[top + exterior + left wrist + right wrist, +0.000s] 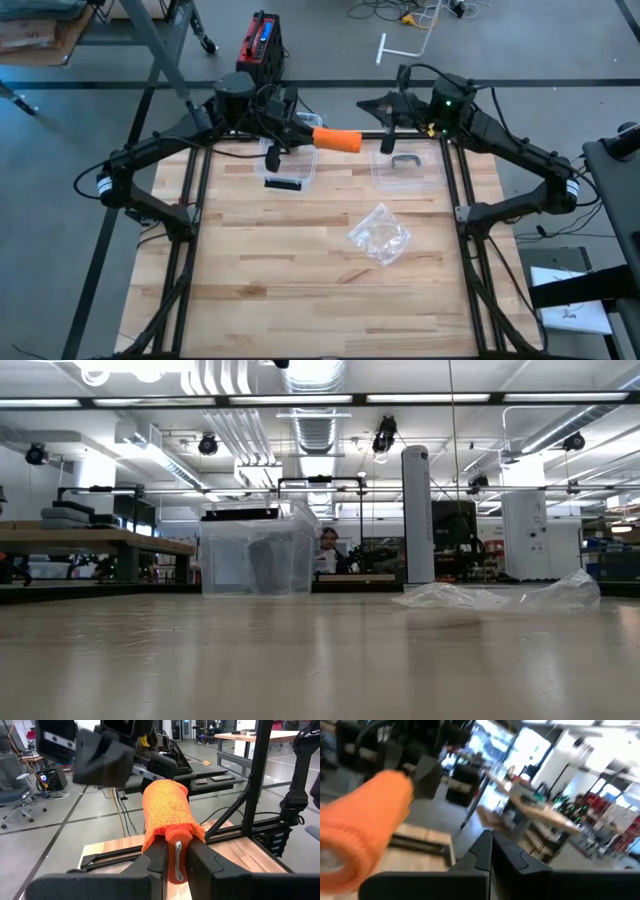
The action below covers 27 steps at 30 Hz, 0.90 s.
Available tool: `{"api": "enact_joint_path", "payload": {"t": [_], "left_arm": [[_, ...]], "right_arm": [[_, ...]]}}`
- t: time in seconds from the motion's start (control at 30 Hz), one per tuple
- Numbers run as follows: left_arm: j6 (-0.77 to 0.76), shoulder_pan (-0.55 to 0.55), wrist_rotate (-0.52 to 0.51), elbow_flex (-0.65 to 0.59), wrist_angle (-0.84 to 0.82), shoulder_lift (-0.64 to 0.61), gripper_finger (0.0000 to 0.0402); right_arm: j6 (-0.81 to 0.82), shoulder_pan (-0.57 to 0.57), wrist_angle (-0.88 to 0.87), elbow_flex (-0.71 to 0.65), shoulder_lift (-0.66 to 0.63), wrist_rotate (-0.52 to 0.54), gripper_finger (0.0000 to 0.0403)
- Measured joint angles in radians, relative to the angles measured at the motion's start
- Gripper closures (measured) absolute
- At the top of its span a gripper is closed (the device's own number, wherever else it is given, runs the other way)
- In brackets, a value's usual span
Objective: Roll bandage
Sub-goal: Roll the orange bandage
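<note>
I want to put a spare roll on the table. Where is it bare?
The near half of the table is bare, below the crumpled plastic bag. The left side beneath the left container is free too. The far edge is crowded: both containers and both arms.

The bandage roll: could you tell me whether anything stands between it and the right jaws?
Nothing visible does. The left gripper holds the orange roll above the table's far edge; the right gripper, jaws shut, hangs apart from the roll's free end, with only open air between.
</note>
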Motion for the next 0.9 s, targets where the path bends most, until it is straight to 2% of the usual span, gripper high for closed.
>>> {"api": "enact_joint_path", "payload": {"t": [0.17, 0.37, 0.6, 0.67, 0.8, 0.9], "left_arm": [[0.000, 0.000, 0.000, 0.000, -0.001, -0.008, 0.0367], [0.032, 0.000, 0.001, 0.002, 0.005, -0.020, 0.0365], [0.032, 0.000, 0.001, 0.002, 0.006, -0.020, 0.0366], [0.030, 0.000, 0.001, 0.002, 0.006, -0.020, 0.0365], [0.028, 0.000, 0.001, 0.002, 0.006, -0.020, 0.0365], [0.028, 0.000, 0.001, 0.002, 0.007, -0.020, 0.0366]], "right_arm": [[-0.016, 0.000, -0.167, 0.007, -0.013, 0.002, 0.0380], [0.048, 0.000, -0.235, -0.037, -0.047, -0.011, 0.0302], [0.170, 0.010, -0.058, -0.144, -0.034, -0.120, 0.0220], [0.196, 0.013, -0.039, -0.148, -0.032, -0.129, 0.0206], [0.244, 0.014, 0.007, -0.148, -0.035, -0.225, 0.0190], [0.254, 0.027, 0.008, -0.155, -0.026, -0.238, 0.0182]]}}
